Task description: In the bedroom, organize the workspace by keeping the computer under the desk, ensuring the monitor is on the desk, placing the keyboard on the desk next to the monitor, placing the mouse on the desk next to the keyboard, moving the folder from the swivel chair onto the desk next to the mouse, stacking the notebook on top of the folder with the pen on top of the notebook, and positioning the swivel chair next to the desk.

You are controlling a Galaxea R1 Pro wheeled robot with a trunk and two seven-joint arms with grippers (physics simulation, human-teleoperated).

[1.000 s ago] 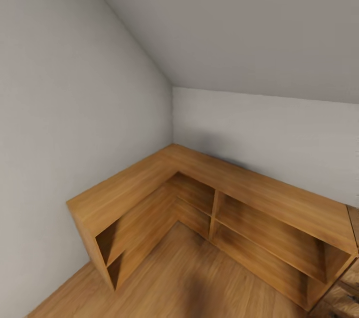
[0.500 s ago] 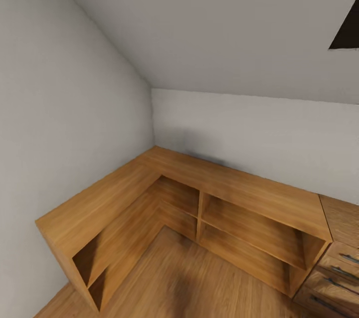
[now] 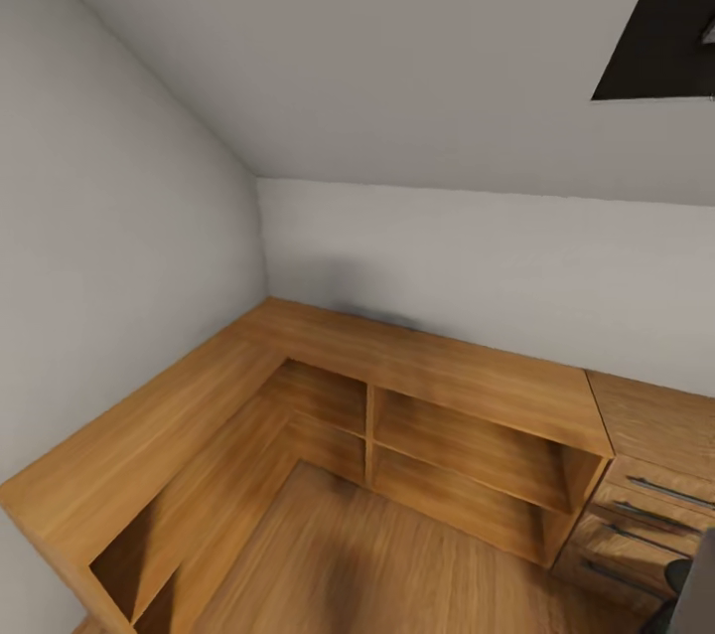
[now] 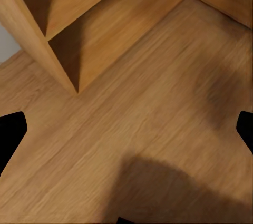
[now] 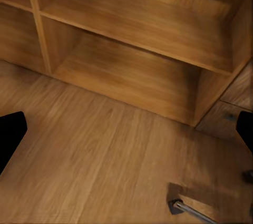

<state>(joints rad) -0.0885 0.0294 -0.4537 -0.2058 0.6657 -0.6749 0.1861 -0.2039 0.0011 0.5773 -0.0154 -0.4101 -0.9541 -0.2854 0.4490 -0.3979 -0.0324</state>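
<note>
Both arms' fingers spread over bare wooden floor beside the corner shelf bench.

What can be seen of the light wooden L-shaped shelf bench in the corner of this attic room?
The light wooden L-shaped shelf bench fills the corner under the sloped grey walls, its two arms meeting at a right angle. It looks like warm, grained wood. Below its flat top are open compartments split by a horizontal shelf and upright dividers. It stands on the wooden floor, with a wooden drawer unit against one end.

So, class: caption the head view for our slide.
L-shaped light wooden shelf bench in an attic corner, beside a wooden drawer unit, under a dark-framed skylight.
</note>
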